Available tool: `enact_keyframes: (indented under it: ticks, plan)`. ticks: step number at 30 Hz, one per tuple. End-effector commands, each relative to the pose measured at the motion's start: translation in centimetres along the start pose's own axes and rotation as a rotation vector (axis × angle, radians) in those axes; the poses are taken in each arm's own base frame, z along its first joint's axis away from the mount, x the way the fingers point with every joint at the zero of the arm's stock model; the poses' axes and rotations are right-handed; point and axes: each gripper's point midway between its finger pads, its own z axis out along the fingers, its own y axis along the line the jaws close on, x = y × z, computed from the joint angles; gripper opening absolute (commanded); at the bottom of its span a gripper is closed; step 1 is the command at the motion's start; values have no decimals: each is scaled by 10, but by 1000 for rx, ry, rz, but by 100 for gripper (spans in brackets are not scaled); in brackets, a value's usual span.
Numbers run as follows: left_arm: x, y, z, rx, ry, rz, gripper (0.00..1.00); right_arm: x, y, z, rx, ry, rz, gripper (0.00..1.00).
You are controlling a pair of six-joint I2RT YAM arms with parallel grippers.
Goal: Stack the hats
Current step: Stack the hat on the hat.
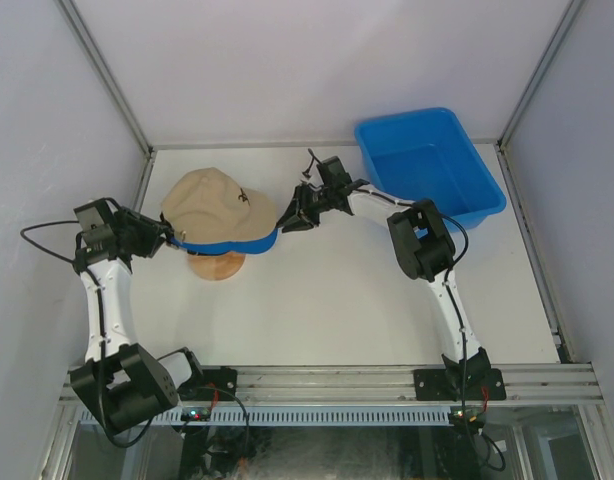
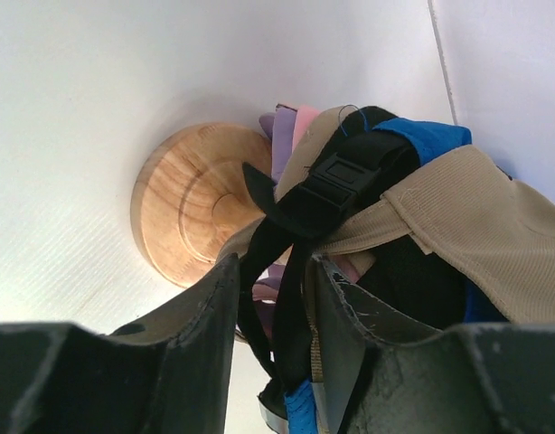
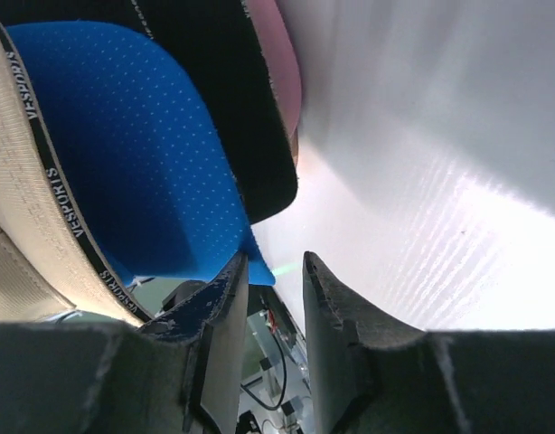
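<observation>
Top external view. Item: hats [image 1: 219, 205], one pile seated on the wooden head-form stand [image 1: 215, 266], at 9 o'clock from the middle of the table [image 1: 367, 300]. Tan cap [image 1: 212, 195] uppermost, blue cap [image 1: 249, 243] brim showing under it. Left gripper [image 1: 167, 236] at the pile's 9 o'clock, right gripper [image 1: 285, 218] at its 3 o'clock, both close in. Blue plastic bin [image 1: 427, 165] at 1 o'clock, well apart.

Left wrist view. Back of the pile: lavender cap [image 2: 285, 127] and pink cap [image 2: 306, 122] edges lowest, blue and tan over them. Jaws spread, with a black buckle strap [image 2: 336, 176] hanging loose between them, seemingly not pinched.

Right wrist view. Brims layered: tan, blue, black cap [image 3: 223, 108], pink. Jaws parted with nothing between them; the blue brim's corner just touches one fingertip.

Status, as I judge it: every cap I can find sits in the pile, so stacking looks done or nearly so. What remains is for both arms to draw back without snagging the strap or a brim.
</observation>
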Motion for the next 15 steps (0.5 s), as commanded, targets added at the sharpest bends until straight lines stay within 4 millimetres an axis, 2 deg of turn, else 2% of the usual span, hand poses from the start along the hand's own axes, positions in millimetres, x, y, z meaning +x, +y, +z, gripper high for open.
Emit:
enact_keyframes:
  ticks: [1, 5, 10, 15]
  plan:
    - [-8, -5, -17, -12, -36, -23, 43, -6, 13, -13, 14, -50, -55, 29]
    - [-21, -18, -30, 35, -98, -45, 45, -8, 18, -16, 20, -58, -66, 29]
    - [-27, -31, -38, 88, -134, -61, 47, -9, 20, -20, 29, -67, -76, 29]
    - [-28, -32, -41, 100, -152, -67, 49, -10, 20, -22, 32, -68, -78, 29]
